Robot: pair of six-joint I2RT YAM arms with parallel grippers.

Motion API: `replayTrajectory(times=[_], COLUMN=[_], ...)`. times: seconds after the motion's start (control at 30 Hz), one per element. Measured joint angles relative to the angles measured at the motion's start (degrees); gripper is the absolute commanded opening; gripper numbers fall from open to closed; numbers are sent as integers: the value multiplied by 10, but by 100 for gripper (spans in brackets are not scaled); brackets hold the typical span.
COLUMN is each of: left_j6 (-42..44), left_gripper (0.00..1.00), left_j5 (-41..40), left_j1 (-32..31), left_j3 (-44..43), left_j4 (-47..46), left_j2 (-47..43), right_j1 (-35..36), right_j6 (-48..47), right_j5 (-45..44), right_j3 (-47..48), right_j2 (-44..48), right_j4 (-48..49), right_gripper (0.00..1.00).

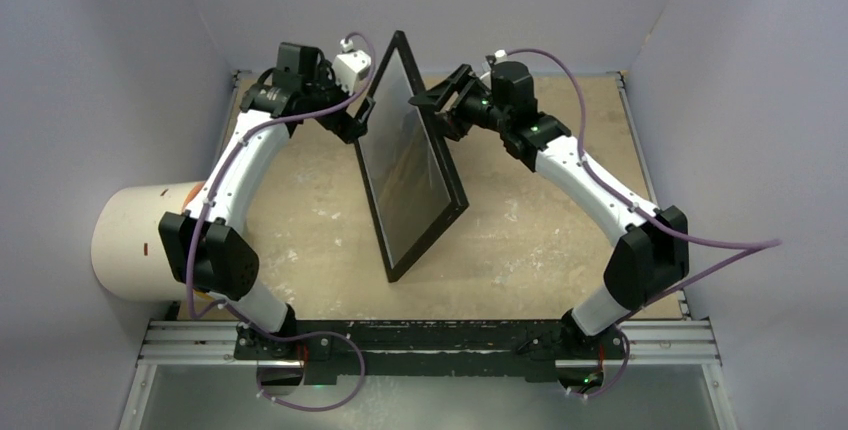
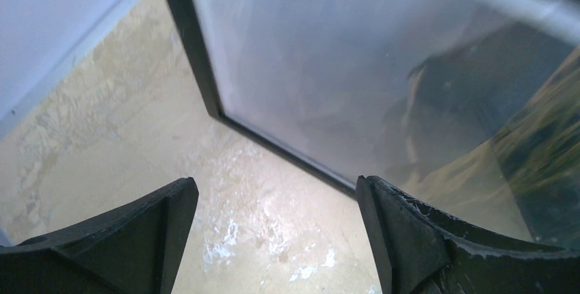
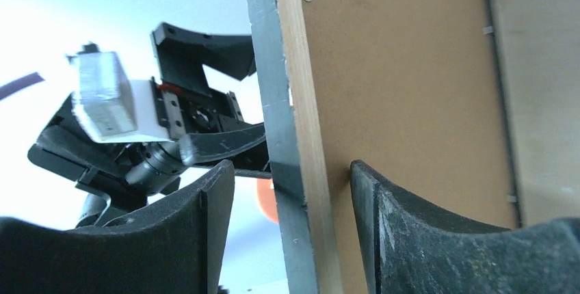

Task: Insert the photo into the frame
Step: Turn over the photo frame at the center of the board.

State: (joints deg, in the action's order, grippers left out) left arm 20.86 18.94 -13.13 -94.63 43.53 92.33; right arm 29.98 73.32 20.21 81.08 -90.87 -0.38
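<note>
Left fingers (image 2: 157, 225): wide open, nothing between them. The right-hand one sits just at the lower rim of the frame (image 1: 410, 162), on the glass side; can't tell if it touches. Right fingers (image 3: 410, 225): partly open, straddling the frame's side edge. One is against the brown back, the other stands off the black front with a gap, so no clamp.

Frame is up on edge mid-table (image 1: 520, 235), leaning between the two arms, pane toward the left arm. Photo (image 2: 540, 147) shows behind the pane as brownish-green hills.

White cylinder (image 1: 135, 245) sits off the table's left edge, beside the left elbow.

Both arms reach forward with elbows out and wrists turned in at the frame's upper half.
</note>
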Motion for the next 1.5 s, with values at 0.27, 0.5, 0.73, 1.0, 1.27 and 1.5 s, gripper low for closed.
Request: replayTrajectory(times=[0.27,0.5,0.73,1.0,1.27,1.5], left_j6=[76,129,146,148,154,159], left_gripper=[94,94,94,94,95,95], left_j5=[-102,-191,-232,-233,-204,-192], left_j1=[0,8,11,11,11,11], left_j3=[199,311,338,344,345,351], left_j4=[-51,-115,-176,-209,-218,-226], left_j2=[-9,12,54,70,71,70], right_j1=[-41,-58,-64,-72,-83,-87], right_j6=[-123,-175,-184,-198,-235,-247], right_j5=[-14,-12,-5,-6,-24,-39], right_j3=[-21,-160,-226,-256,-273,-314], right_j2=[10,13,16,16,5,-9], right_j4=[-125,-122,-63,-26,-12,16], right_gripper=[42,30,27,26,35,48])
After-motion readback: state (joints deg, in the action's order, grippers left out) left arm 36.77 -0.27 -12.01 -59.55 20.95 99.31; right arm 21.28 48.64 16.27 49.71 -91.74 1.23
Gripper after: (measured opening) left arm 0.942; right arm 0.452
